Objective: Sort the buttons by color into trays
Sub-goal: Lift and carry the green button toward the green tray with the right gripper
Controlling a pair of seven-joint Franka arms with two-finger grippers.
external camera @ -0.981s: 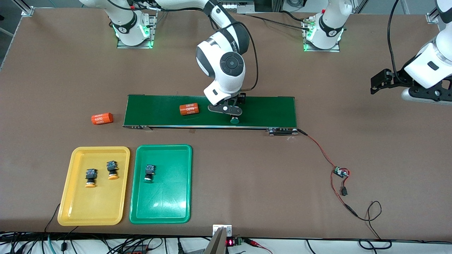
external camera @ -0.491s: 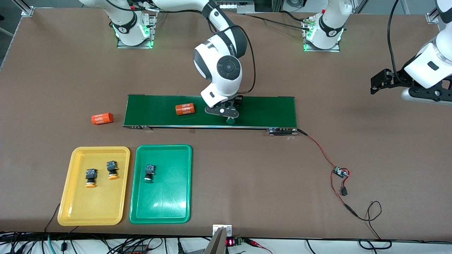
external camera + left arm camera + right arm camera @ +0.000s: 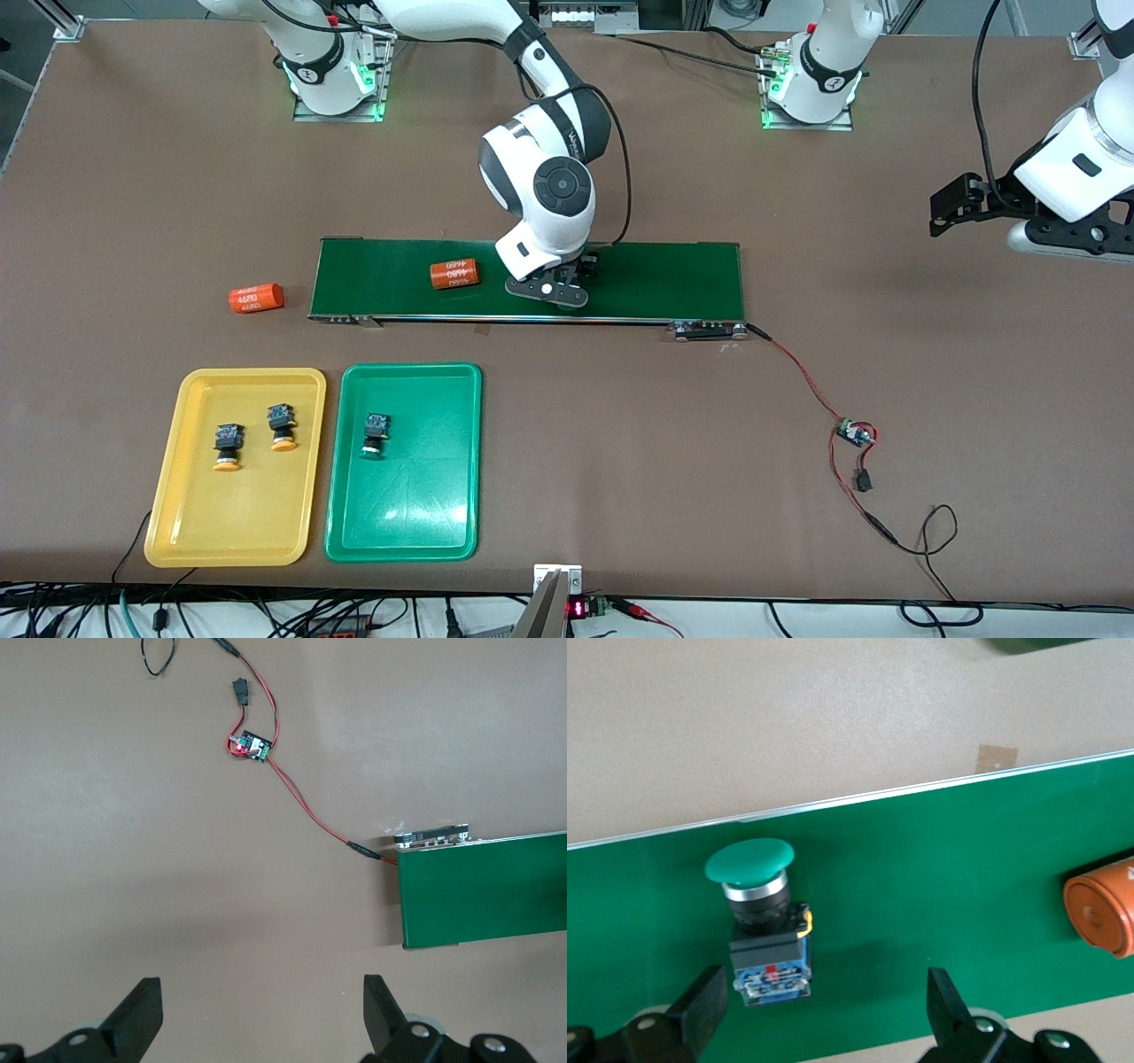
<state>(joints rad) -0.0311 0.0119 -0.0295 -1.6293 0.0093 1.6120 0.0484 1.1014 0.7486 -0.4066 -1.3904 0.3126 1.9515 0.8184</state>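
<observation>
Brown tabletop (image 3: 620,425) carrying a long dark-green belt (image 3: 664,279), taken here as the landmark. Right gripper (image 3: 547,291) hangs low over the belt, near its middle, fingers (image 3: 700,997) spread wide and holding nothing. Between those fingers, in the right wrist view, a green-capped button (image 3: 764,926) lies on the belt on its side, its cap pointing toward the belt's front-camera edge; the front view hides it under the gripper. An orange cylinder (image 3: 454,274) with white print rests on the belt beside the gripper, toward the right arm's end; a second orange cylinder (image 3: 256,298) lies on the table just off that end of the belt.

Nearer the front camera than the belt sit two trays side by side. The yellow tray (image 3: 232,523) holds two yellow-capped buttons (image 3: 229,446) (image 3: 281,427); the green tray (image 3: 407,523) holds one green-capped button (image 3: 376,434).

Left gripper (image 3: 952,206) waits above bare table well off the belt's other end, jaws wide apart and empty. A red-black wire (image 3: 797,372) runs from that end of the belt to a small circuit board (image 3: 854,433).
</observation>
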